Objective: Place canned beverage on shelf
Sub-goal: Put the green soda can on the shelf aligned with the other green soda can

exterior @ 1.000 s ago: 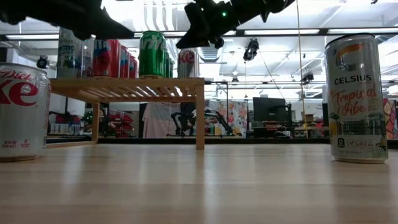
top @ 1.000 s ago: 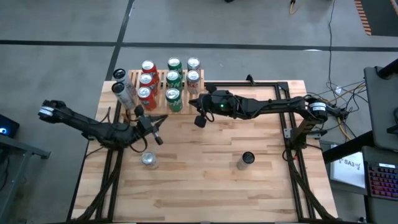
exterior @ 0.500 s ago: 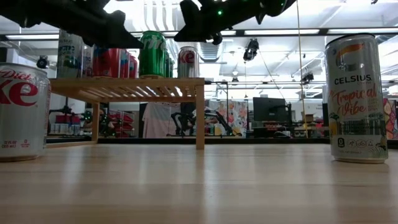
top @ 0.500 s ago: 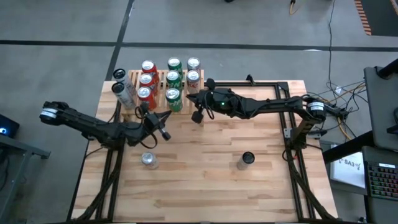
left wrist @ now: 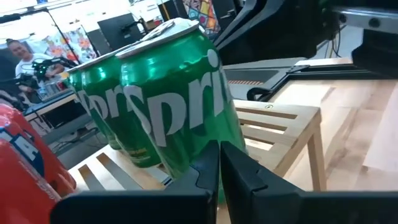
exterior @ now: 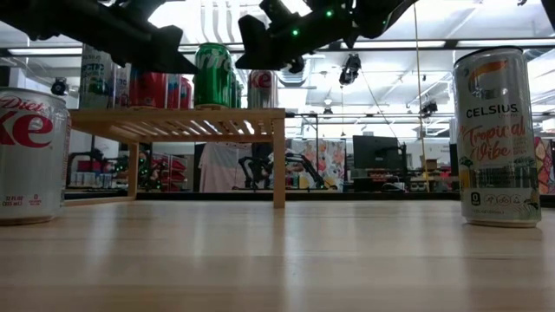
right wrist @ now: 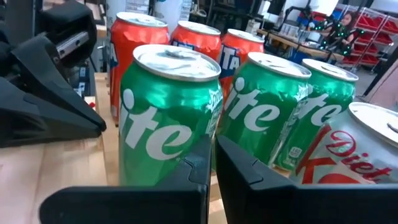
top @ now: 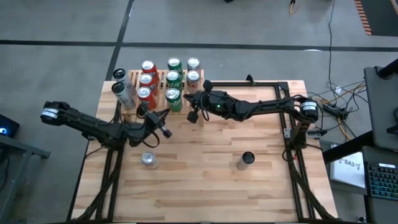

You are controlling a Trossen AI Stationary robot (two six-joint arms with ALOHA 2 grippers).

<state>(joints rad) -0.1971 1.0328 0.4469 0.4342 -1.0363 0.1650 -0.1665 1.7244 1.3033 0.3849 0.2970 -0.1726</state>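
Observation:
The shelf [top: 160, 78] stands at the table's far left, and rows of red, green and silver cans stand on its slats. The front green Sprite can [top: 172, 96] stands at the shelf's near edge. My left gripper [top: 165, 114] is shut, level, and points at that can's lower wall [left wrist: 186, 155] from the near side. My right gripper [top: 187, 98] is shut too. It points at the same can [right wrist: 168, 118] from the table's right. A Diet Coke can [top: 149, 160] and a Celsius can [top: 247, 158] stand on the table. My left gripper's shut fingertips [left wrist: 214, 165] stand right at the foot of the front Sprite can; I cannot tell whether they touch it. My right gripper's shut fingertips [right wrist: 208, 155] stand close before the same can's side; whether they touch it cannot be told either.
Two tall cans [top: 119, 82] stand on the shelf's left end. The two arms face each other closely at the shelf's near right corner [exterior: 277, 117]. The bare wood table [top: 199, 180] stretches toward the near edge, between and beyond the two loose cans.
My left gripper has shifted a little toward the far edge, close by the shelf's front green can, and stays shut. My right gripper has moved toward the table's left, closer to the same can, and has tipped a little.

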